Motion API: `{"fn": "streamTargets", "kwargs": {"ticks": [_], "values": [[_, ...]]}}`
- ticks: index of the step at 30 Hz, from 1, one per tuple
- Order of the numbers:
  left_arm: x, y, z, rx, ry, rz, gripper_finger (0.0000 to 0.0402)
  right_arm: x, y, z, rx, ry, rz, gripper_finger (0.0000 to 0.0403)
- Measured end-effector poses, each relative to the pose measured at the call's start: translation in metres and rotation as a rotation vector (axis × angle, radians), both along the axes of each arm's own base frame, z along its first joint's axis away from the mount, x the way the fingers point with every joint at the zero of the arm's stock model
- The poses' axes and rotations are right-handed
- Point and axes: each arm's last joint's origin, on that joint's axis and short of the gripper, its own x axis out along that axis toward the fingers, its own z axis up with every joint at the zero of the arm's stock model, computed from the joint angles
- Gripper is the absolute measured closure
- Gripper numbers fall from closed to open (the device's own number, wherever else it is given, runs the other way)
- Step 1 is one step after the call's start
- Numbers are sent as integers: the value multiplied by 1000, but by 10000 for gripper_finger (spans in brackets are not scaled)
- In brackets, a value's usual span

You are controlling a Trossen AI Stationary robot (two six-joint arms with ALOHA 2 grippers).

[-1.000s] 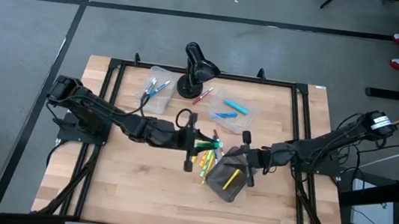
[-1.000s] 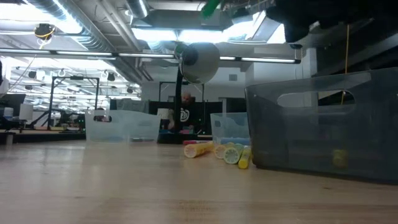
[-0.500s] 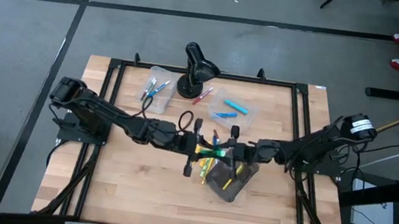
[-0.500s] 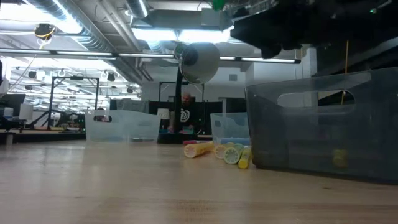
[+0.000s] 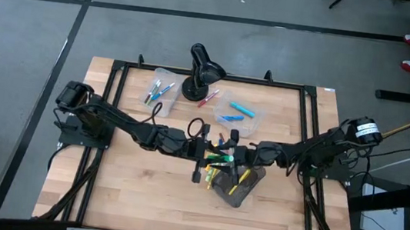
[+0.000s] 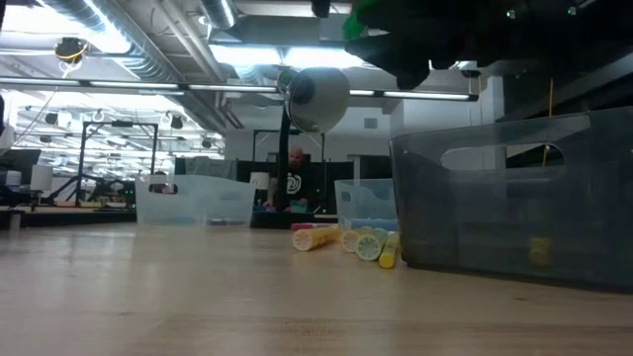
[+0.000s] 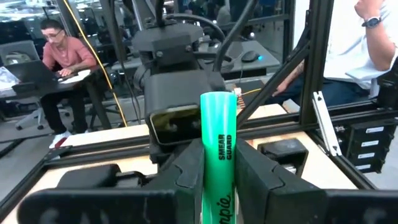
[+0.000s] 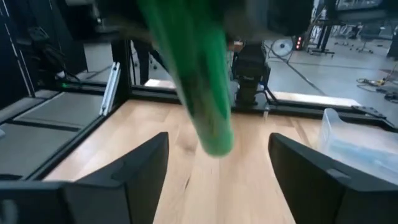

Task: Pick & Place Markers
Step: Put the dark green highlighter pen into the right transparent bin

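Observation:
My left gripper (image 5: 210,156) reaches in from the table's left and is shut on a green marker (image 7: 219,124), held in the air over the middle of the table. The marker's free end (image 8: 214,137) sticks out between the spread fingers of my right gripper (image 5: 233,155), which comes level from the table's right and stands open. Its fingers (image 8: 124,180) flank the marker without touching it. Several yellow, green and orange markers (image 5: 212,172) lie on the wood below. One yellow marker lies inside a dark translucent bin (image 5: 235,187). My left gripper pinches the green marker's barrel (image 7: 219,177) between its two fingers. The fingers come level from the table's left and lie along the marker. The marker is about level and lifted clear of the table, its free end pointing past the fingertips toward my right gripper.
A black desk lamp (image 5: 202,68) stands at the far edge, a red marker (image 5: 208,98) beside its base. Two clear trays with markers sit at the far side (image 5: 161,92) (image 5: 238,112). The dark bin (image 6: 514,198) stands just below the grippers. A black frame rims the table.
My right gripper has moved toward the table's left until its fingers stand around the green marker's free end. My left gripper, still shut on the marker, has sunk a little.

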Motion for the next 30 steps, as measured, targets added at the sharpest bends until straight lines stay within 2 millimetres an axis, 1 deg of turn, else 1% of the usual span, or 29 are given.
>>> {"fn": "streamTargets", "kwargs": {"ticks": [2, 4, 7, 10, 13, 15, 16, 22, 24, 30], "values": [[1, 0, -2, -5, 2, 1, 343, 0, 0, 1, 1, -10, 0, 129], [2, 0, -4, -5, 9, 0, 343, 0, 0, 2, -9, -20, 0, 139], [2, 0, -4, -6, 10, 4, 343, 0, 0, 2, -16, -24, 0, 172], [2, 0, -4, -3, 13, 9, 343, 0, 0, 2, -17, -24, 0, 225], [2, 0, -4, -3, 19, 13, 340, 0, 0, 2, -16, -21, 3, 292], [2, 1, -5, -25, 24, 24, 331, 0, 0, 1, -25, -16, -3, 335], [2, 1, -5, -27, 28, 33, 325, 0, 0, 1, -27, -11, -3, 341], [1, 1, -9, 10, 63, 52, 295, 0, 0, -1, -10, 13, 1, 341], [1, 2, -10, 23, 78, 93, 288, 0, 0, -2, -2, 19, -3, 341], [0, 5, -13, 42, 110, 165, 257, -1, -2, -5, -15, 59, -72, 341]]}}
